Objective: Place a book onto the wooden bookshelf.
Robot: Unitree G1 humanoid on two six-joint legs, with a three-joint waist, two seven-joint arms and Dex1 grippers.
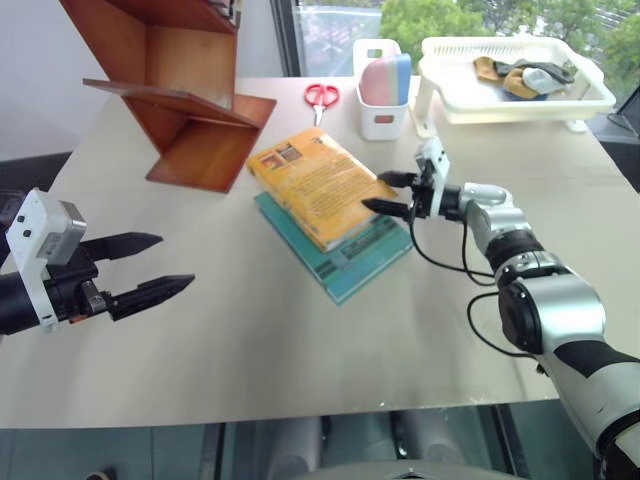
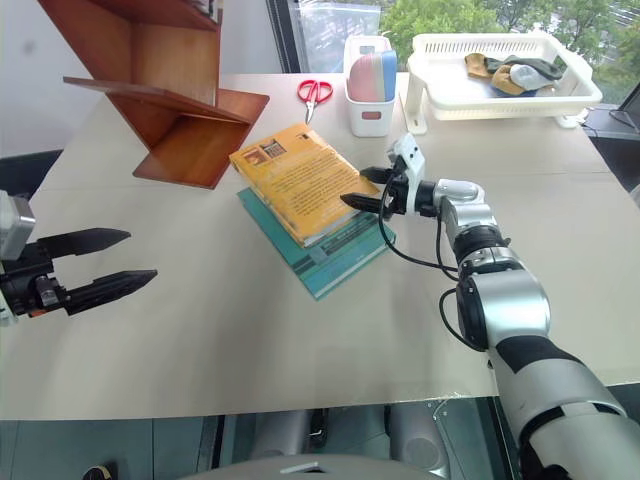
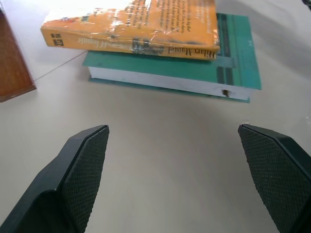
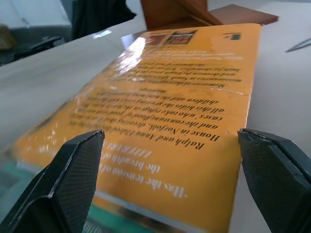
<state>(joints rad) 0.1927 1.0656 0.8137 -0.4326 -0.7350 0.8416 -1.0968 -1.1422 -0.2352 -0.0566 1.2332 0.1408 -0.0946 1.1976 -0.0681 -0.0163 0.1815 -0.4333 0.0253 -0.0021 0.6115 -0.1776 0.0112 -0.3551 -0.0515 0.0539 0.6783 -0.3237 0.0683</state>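
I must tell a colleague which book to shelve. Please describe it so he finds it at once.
On the table, in front of the wooden bookshelf, two books lie stacked. Take the top book: thick, glossy, yellow-orange, resting on a thinner teal-green book.

Book [image 1: 315, 180] is glossy yellow-orange with dark print and a little picture, sitting on a teal-green book [image 1: 345, 262] with dark stripes. Bookshelf [image 1: 190, 100] is reddish-brown wood, bench [image 1: 300, 350] plain beige, scissors [image 1: 320, 97] red-handled, basket [image 1: 520, 95] white.
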